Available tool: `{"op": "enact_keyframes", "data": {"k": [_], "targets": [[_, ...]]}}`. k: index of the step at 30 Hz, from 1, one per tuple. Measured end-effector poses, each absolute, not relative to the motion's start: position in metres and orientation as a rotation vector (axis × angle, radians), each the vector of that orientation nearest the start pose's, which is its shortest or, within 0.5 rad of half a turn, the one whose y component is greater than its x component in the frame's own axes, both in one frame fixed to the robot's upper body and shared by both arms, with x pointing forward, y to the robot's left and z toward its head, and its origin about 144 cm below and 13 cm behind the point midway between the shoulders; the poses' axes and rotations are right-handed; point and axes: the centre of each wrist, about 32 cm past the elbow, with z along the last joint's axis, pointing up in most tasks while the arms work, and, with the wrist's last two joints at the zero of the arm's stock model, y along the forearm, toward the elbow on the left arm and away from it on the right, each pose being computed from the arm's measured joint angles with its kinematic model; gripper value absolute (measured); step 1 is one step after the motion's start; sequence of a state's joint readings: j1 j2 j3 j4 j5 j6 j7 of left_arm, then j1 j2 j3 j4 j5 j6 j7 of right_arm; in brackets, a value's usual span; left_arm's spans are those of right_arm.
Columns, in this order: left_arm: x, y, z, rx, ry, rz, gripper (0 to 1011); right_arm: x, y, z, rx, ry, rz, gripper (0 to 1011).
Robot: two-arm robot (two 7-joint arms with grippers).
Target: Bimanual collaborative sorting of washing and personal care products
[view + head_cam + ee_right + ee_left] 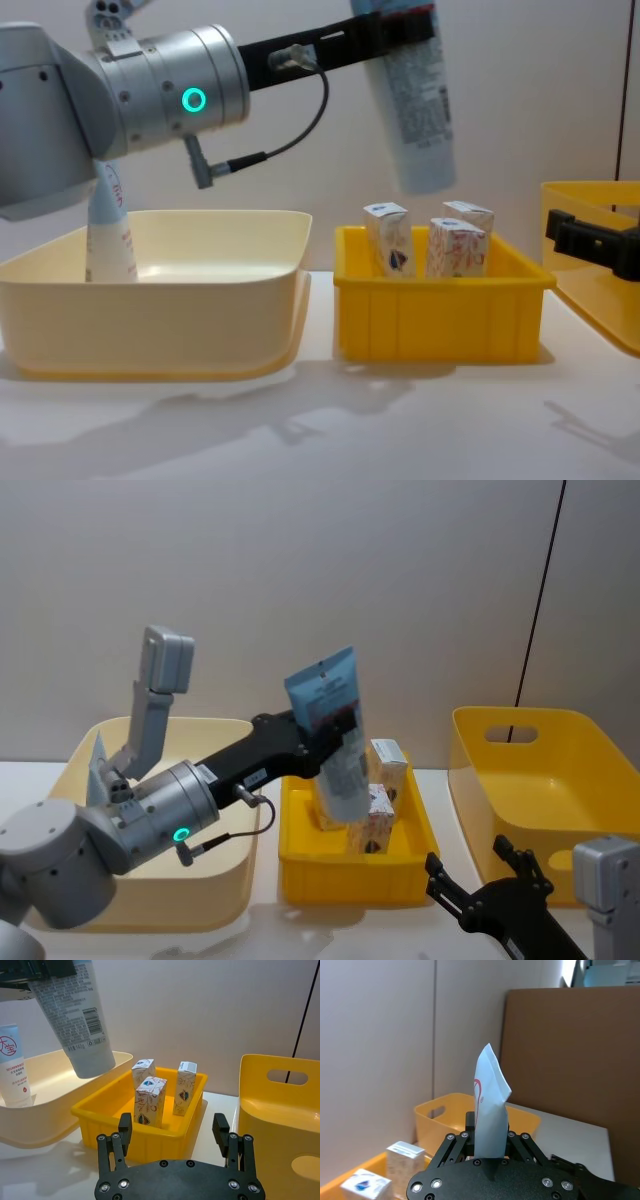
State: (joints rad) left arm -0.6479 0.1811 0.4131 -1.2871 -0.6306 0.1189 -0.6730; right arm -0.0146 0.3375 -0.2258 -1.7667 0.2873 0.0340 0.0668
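My left gripper (338, 728) is shut on a pale blue-and-white squeeze tube (346, 780). The tube hangs cap end down, crimped end up, above the small yellow bin (340, 878); the left wrist view shows its crimped end (490, 1090) rising between the jaws. Three small white cartons (150, 1100) with orange-red pattern stand upright in that bin (440, 310). A second tube (108, 225) leans in the far left corner of the cream bin (230, 880). My right gripper (172, 1127) is open and holds nothing, low in front of the small yellow bin, to its right.
A larger yellow bin (500, 780) with a handle slot stands at the right, beside my right gripper (470, 865). The three bins sit in a row on a white table (320, 420). A plain wall rises close behind them.
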Motion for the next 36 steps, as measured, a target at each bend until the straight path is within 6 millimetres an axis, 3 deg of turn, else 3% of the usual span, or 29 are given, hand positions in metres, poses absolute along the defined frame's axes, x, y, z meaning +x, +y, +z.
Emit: {"op": "enact_keyframes", "data": {"k": [10, 28, 36], "targets": [[0.606, 0.163, 1.286, -0.256, 0.039, 0.447, 246, 0.443, -0.237, 1.189, 0.026, -0.075, -1.23, 1002], [0.603, 0.157, 1.281, -0.219, -0.021, 0.517, 248, 0.443, -0.239, 1.19, 0.027, -0.077, -1.211, 1002], [0.603, 0.156, 1.28, -0.212, -0.034, 0.531, 246, 0.453, -0.242, 1.198, 0.033, -0.096, -1.169, 1002]]}}
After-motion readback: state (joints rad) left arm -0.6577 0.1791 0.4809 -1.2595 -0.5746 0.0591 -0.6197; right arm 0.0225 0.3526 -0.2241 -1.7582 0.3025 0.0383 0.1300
